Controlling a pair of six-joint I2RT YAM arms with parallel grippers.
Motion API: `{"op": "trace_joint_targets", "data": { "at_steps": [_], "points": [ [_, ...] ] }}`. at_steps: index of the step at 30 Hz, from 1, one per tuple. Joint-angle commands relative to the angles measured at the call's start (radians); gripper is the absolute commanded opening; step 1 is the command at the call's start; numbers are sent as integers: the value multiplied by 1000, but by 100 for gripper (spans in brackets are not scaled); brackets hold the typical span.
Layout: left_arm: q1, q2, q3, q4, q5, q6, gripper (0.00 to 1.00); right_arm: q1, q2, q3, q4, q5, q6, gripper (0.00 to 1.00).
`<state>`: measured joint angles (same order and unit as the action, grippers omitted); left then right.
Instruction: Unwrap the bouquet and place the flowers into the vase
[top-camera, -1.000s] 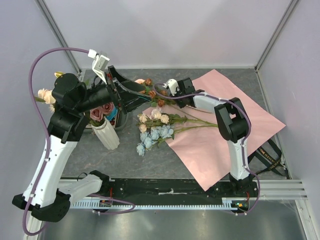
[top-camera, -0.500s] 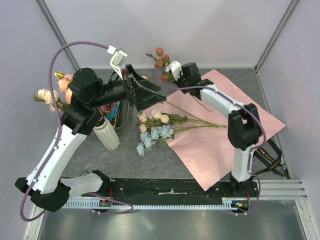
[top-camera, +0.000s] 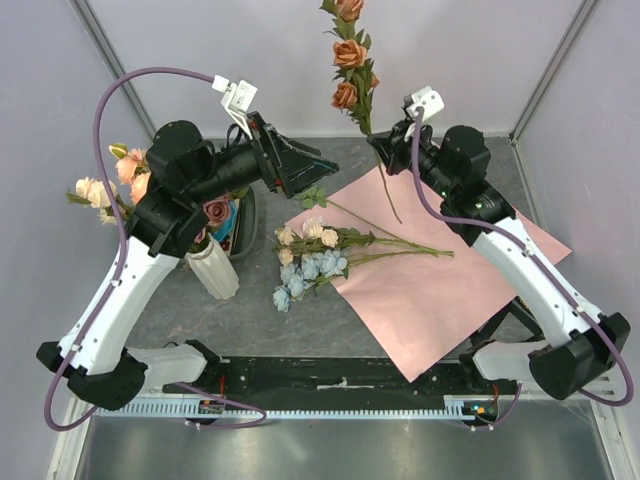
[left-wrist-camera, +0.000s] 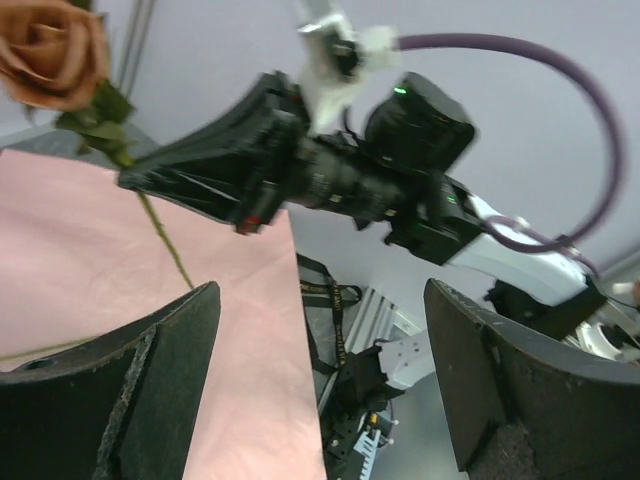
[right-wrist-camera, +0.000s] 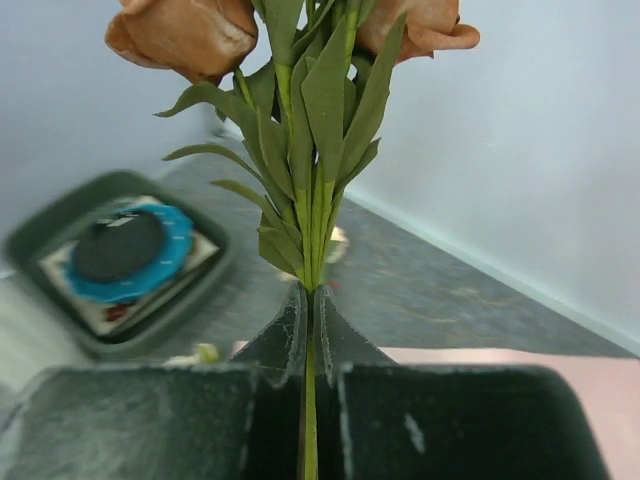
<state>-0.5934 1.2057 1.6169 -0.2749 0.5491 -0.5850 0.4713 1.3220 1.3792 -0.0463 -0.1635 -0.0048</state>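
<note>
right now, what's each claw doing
left claw: open, holding nothing
right claw: closed on the orange rose stem, lifted off the table

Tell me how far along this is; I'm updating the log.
Done: the pink paper sheet lies open, and the white ribbed vase holds a mauve rose. In hand: the right gripper grips a stem of orange roses aloft. Left: cream roses and light blue roses lying flat.

The top camera looks steeply down from behind the arms over the whole table (top-camera: 260, 320). The left wrist camera peers out between its own fingers (left-wrist-camera: 120, 400) across the paper (left-wrist-camera: 80, 260) at the right arm (left-wrist-camera: 420, 190). The right wrist camera stares close along the rose stem (right-wrist-camera: 312, 180), which all three views share.
</note>
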Motion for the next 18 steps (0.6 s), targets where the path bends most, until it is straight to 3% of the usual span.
{"op": "trace_joint_targets", "data": {
  "at_steps": [1, 5, 8, 18],
  "points": [
    [-3, 40, 55, -76, -112, 68, 88, 79, -91, -71, 154, -191, 161, 0],
    [-3, 60, 93, -113, -147, 83, 86, 177, -158, -88, 197, -171, 154, 0],
    [-3, 63, 121, -144, -167, 100, 72, 217, -165, -74, 200, -177, 166, 0],
    [-3, 46, 152, -187, -232, 139, 60, 311, -139, -55, 183, -159, 131, 0]
  ]
}}
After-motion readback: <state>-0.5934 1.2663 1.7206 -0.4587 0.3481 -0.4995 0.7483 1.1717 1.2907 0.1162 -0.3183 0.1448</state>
